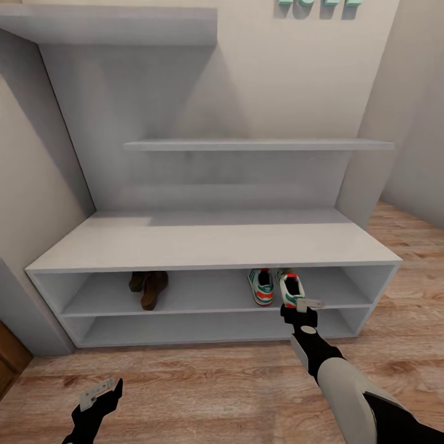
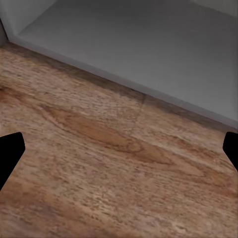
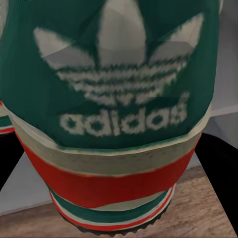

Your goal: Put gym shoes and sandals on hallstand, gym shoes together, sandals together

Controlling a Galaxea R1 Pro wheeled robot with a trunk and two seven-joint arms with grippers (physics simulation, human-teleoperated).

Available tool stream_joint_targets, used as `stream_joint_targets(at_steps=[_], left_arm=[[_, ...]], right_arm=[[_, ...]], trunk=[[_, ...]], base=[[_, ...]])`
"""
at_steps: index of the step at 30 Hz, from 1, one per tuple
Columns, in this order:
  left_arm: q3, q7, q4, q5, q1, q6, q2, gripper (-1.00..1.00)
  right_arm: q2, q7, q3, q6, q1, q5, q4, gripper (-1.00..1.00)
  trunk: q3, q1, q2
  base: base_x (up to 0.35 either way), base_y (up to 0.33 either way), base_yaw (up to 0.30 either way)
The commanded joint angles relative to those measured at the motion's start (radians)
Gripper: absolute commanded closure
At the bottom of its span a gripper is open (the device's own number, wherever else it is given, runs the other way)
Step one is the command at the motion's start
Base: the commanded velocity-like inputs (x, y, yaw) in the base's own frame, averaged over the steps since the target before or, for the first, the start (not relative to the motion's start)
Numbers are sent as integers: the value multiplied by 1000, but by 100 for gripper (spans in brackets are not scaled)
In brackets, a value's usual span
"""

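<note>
Looking down from the head view, we see the corridor floor (image 1: 203,382) of light brown wood planks running up to the hallstand (image 1: 209,243), a pale grey-white unit set against a cream wall, with a broad flat top, two low open shelves and stepped wall shelves above. A few teal letters (image 1: 317,7) hang on the wall near the top edge.

We count two sandals (image 1: 149,288) on the upper low shelf, towards its left, brown and close together. Two gym shoes sit on the same shelf towards its right: the left gym shoe (image 1: 261,287) stands just beside the right gym shoe (image 1: 290,288), heels facing out.

Our right gripper (image 1: 300,306) reaches the heel of the right gym shoe; in the right wrist view that heel (image 3: 111,99) fills the space between the dark fingers, green with a white logo, red and white bands below, so we read it as clamped on the shoe.

Our left gripper (image 1: 98,394) hangs low over the floor, fingers spread apart on nothing.
</note>
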Motion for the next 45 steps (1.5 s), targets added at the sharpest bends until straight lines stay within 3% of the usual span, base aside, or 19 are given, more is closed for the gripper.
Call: stream_joint_targets(at_steps=[1, 45], left_arm=[[0, 0, 0, 0, 0, 0, 0, -100], [-1, 1, 0, -6, 0, 0, -1, -100]], right_arm=[[0, 1, 0, -3, 0, 0, 0, 100], [0, 0, 0, -27, 2, 0, 2, 100]], trunk=[[0, 0, 0], [0, 0, 0]], base=[[0, 0, 0], [42, 0, 0]])
